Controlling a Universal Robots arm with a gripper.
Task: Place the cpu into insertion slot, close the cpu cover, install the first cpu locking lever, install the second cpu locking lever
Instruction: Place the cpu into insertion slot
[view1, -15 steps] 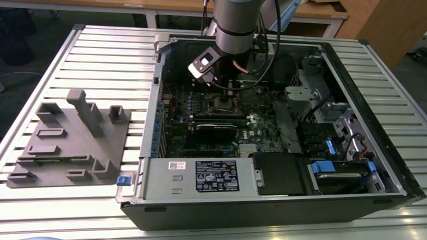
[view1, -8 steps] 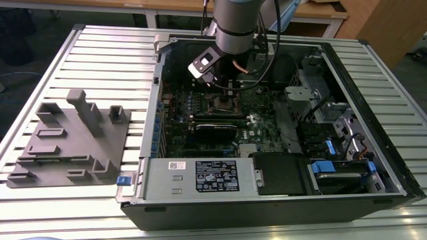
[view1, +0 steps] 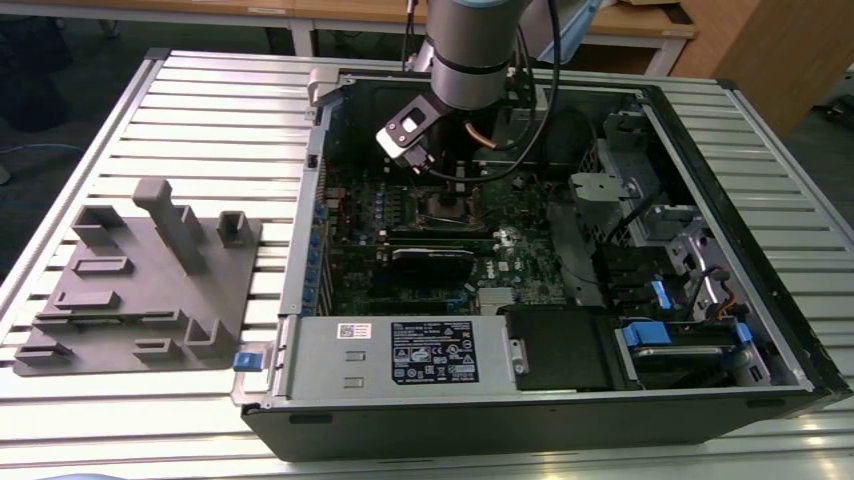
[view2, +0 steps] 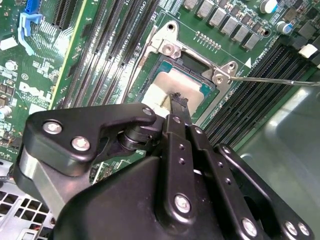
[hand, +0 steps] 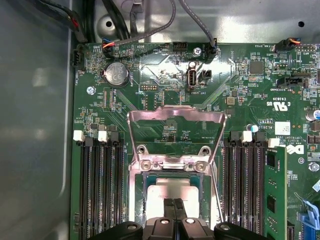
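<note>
Gripper (hand: 174, 201) over the socket (hand: 142, 192) — fingers closed together, nothing seen between them, tips at the chip (view2: 167, 85) lying flat in the socket. First wrist view: cover (hand: 175, 115) flipped open beyond the socket. Second wrist view: thin lever (view2: 280, 81) jutting sideways from it.

**Count of the parts at the open case**

There is one computer case (view1: 561, 400) on one slatted table (view1: 200, 110), and one grey fixture block (view1: 147, 290). One arm (view1: 467, 40) carries one gripper (hand: 175, 202) with two fingers (hand: 170, 207). On the board are one cpu (hand: 160, 192), one insertion slot (hand: 145, 190), one cpu cover (hand: 175, 116) and one coin battery (hand: 116, 74). Two screw heads (hand: 146, 166) sit at the cover's hinge. The memory slots (hand: 97, 190) seem four on each side, but the outer ones are hard to separate. One green module (hand: 272, 190) stands in them.
</note>
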